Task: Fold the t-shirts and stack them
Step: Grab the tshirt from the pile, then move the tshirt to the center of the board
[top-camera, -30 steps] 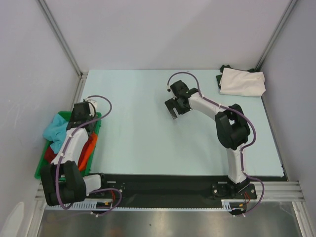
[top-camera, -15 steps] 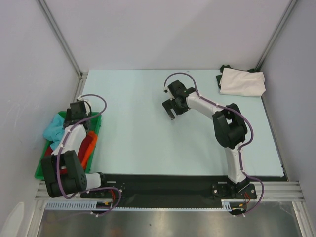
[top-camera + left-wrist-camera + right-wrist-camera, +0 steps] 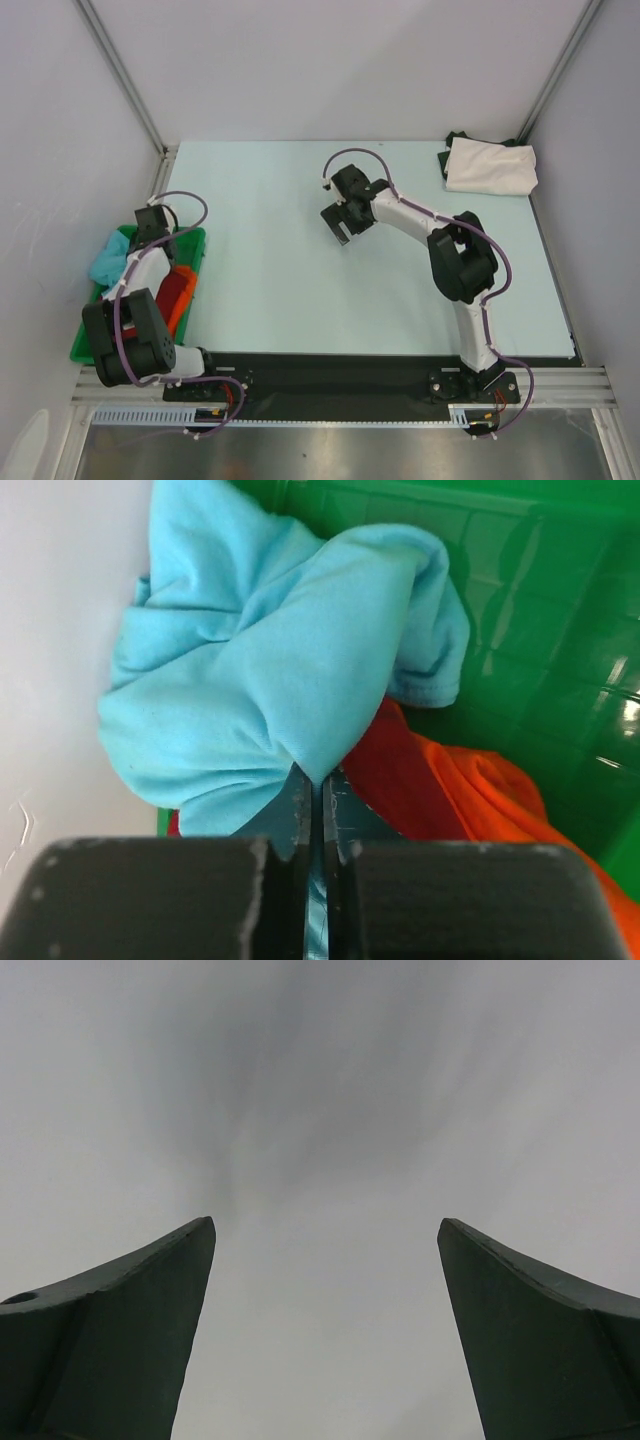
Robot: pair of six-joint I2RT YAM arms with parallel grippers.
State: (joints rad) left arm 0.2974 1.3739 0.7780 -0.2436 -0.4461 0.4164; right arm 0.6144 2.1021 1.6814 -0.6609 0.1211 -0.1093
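Note:
A crumpled turquoise t-shirt lies in the green bin at the table's left edge, over a dark red shirt and an orange one. My left gripper is shut on a fold of the turquoise t-shirt; in the top view that gripper is over the bin. My right gripper hangs open above the middle of the table, nothing between its fingers. A folded cream-white t-shirt lies at the far right corner.
A dark cloth shows under the cream-white shirt. The pale table is flanked by grey walls. The black base rail runs along the near edge.
My left gripper has moved further left into the bin and shut on the turquoise t-shirt. My right gripper has drifted slightly left over the table, still open.

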